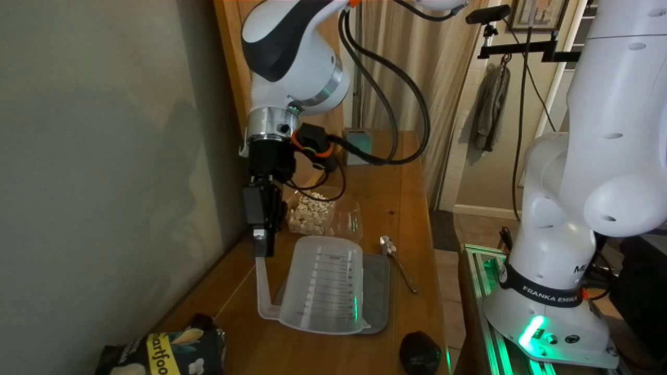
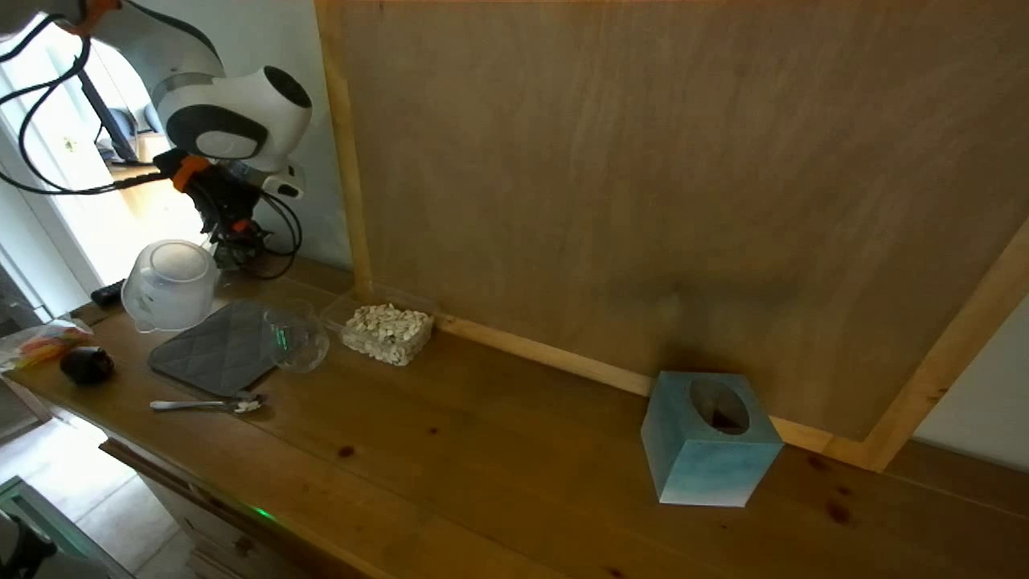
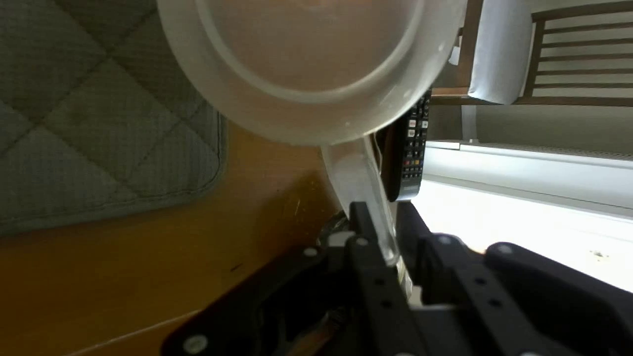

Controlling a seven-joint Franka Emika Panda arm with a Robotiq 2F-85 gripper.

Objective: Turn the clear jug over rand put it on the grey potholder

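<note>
The clear jug (image 1: pixel 325 289) is upside down and a little tilted, its base up and wide rim down. It also shows in an exterior view (image 2: pixel 170 285) and at the top of the wrist view (image 3: pixel 316 113). My gripper (image 1: pixel 263 245) is shut on its handle, which runs between the two fingers (image 3: pixel 382 210) in the wrist view. The jug seems held slightly above the table; its exact height is hard to tell. The grey potholder (image 2: pixel 215 351) lies flat beside and partly behind the jug (image 1: pixel 376 291). It fills the left of the wrist view (image 3: pixel 113 138).
A small clear glass (image 2: pixel 296 342) stands at the potholder's edge, beside a clear tub of pale flakes (image 2: pixel 390 334). A spoon (image 1: pixel 400 265), a dark round object (image 1: pixel 419 353), a snack bag (image 1: pixel 161 351), a remote (image 3: pixel 413 153) and a tissue box (image 2: pixel 711 450) are around. A wall (image 1: pixel 156 182) runs alongside.
</note>
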